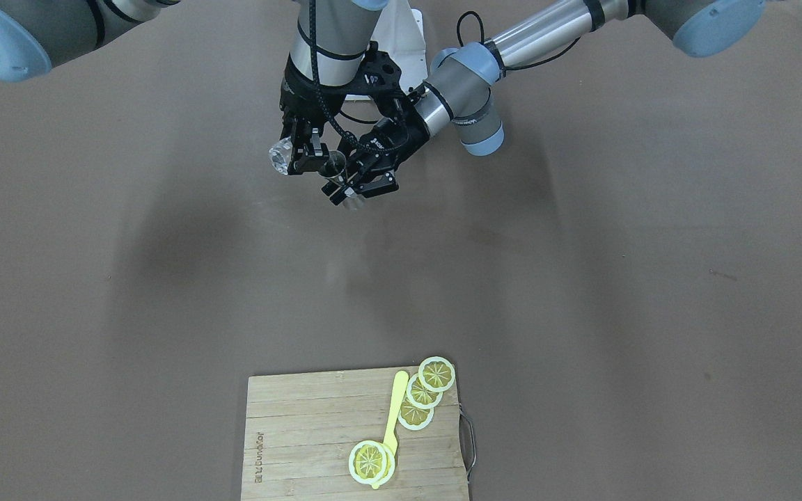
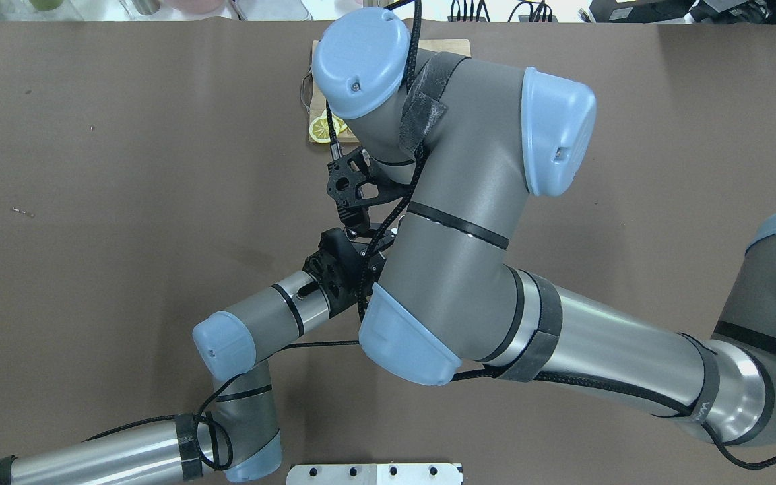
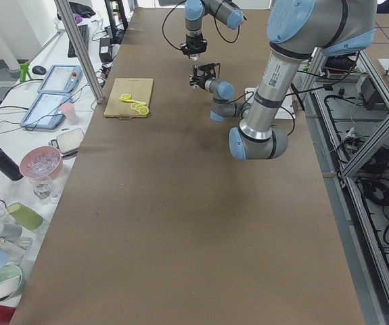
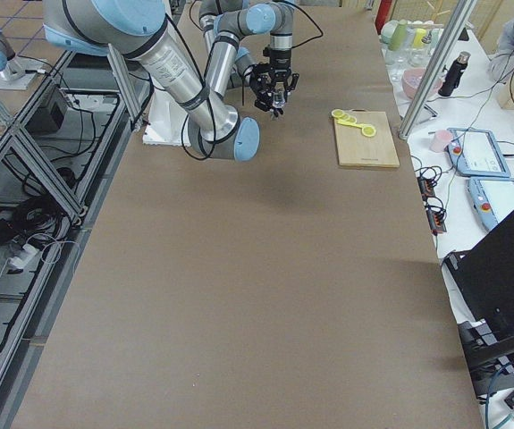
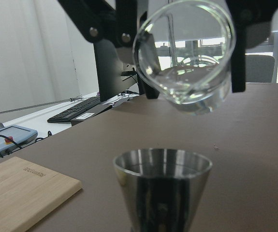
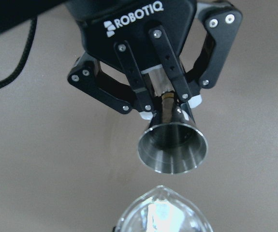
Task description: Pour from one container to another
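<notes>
The right hand (image 1: 307,161) clamps a tilted glass cup (image 5: 184,63) just above the steel jigger (image 6: 172,147) — held at its narrow base by the closed left hand (image 6: 170,113), over the surface (image 1: 582,278). Glass looks fragile, slippery — grip its sides firmly.

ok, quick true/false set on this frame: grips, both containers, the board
1. The left gripper is shut on the metal cup. True.
2. The glass beaker stands on the table. False: the right gripper holds it in the air, tilted, above the cup's mouth.
3. Lemon slices and a yellow utensil lie on the cutting board. True.
4. The cutting board sits right under the grippers. False: it lies well apart from them, at the table edge away from the robot's base; bare table is below them.
5. The metal cup is held mouth down. False: its mouth faces up, toward the beaker.
</notes>
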`<state>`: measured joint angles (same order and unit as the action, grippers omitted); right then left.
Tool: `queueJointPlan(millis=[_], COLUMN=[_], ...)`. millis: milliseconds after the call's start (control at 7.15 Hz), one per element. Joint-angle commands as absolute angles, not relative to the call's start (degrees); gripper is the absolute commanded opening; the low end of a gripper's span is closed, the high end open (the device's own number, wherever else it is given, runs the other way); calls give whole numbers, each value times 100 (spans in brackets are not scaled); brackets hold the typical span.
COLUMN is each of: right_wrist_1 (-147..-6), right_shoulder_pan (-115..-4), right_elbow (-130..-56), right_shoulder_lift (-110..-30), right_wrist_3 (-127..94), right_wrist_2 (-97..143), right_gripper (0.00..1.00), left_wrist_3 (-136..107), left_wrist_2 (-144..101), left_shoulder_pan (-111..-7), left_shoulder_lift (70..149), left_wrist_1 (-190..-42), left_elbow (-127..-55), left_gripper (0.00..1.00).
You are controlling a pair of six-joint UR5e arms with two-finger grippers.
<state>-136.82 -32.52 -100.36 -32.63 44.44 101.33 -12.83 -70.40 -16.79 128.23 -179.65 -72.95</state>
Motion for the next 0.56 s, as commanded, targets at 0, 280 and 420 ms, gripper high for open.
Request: queueJointPlan(millis=[0, 280, 420], right_wrist_1=[-13702, -13702, -13702], right_shoulder_pan=[-3217, -3191, -3182], right_elbow=[-9818, -9739, -9730], right_shoulder_lift=[-3130, -3120, -3120], right_wrist_3=[4465, 4474, 4474], right_wrist_2=[10064, 10028, 10020], right_gripper=[0, 0, 0], left_wrist_3=[-1283, -1283, -1283], left_wrist_2=[-7040, -7040, -7040], left_shoulder_pan=[-1679, -1679, -1679], left_shoulder_lift=[12823, 12823, 12823], left_wrist_1=[-17965, -17965, -17965], left_elbow=[-7295, -7295, -7295], left_gripper=[0, 0, 0])
